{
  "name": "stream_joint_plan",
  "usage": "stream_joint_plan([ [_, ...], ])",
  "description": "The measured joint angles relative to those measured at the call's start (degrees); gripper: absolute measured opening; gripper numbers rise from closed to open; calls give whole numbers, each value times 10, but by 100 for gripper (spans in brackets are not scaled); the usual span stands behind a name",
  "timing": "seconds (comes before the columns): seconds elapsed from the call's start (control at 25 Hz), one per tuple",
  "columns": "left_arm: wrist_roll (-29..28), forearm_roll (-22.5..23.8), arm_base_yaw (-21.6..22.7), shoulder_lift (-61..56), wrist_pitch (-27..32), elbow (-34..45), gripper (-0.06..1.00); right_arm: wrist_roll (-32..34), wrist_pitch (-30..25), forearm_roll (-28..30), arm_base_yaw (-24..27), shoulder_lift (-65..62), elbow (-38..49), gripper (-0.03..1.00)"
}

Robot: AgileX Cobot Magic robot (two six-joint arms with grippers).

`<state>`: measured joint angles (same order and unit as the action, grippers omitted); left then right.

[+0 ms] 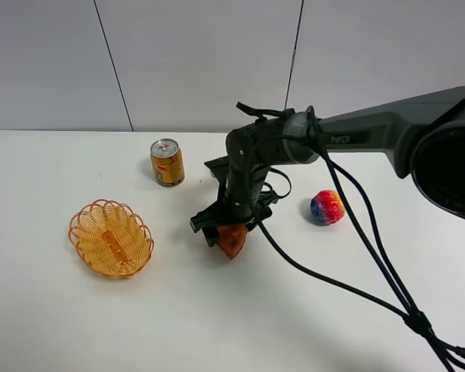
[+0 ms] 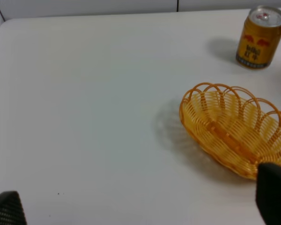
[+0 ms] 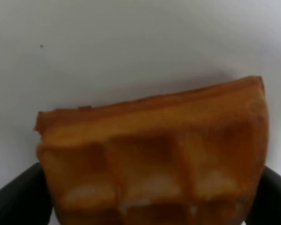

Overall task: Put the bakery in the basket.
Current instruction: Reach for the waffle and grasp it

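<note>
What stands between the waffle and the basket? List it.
Nothing visible. Only bare table lies between the waffle, in the right end effector, and the basket. The can stands behind that path.

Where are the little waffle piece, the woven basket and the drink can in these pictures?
waffle wedge (image 1: 232, 242): high camera view, on its visible orange-brown face.
basket (image 1: 101, 226): high camera view, on its woven inner wall.
drink can (image 1: 167, 167): high camera view, on its yellow printed side.

One waffle (image 1: 232, 240), one basket (image 1: 111, 238), one can (image 1: 167, 163), one ball (image 1: 327, 208)
</note>
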<state>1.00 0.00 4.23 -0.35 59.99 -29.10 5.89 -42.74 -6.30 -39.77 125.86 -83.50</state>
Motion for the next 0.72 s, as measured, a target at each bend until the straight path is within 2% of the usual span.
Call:
stream_joint_plan([
  [0.24, 0, 0, 0, 0, 0, 0, 100, 0, 1, -1, 0, 3, 0, 79],
  [0.44, 0, 0, 0, 0, 0, 0, 100, 0, 1, -1, 0, 3, 0, 68],
  [0.72, 0, 0, 0, 0, 0, 0, 100, 0, 2, 0, 0, 3, 0, 68],
])
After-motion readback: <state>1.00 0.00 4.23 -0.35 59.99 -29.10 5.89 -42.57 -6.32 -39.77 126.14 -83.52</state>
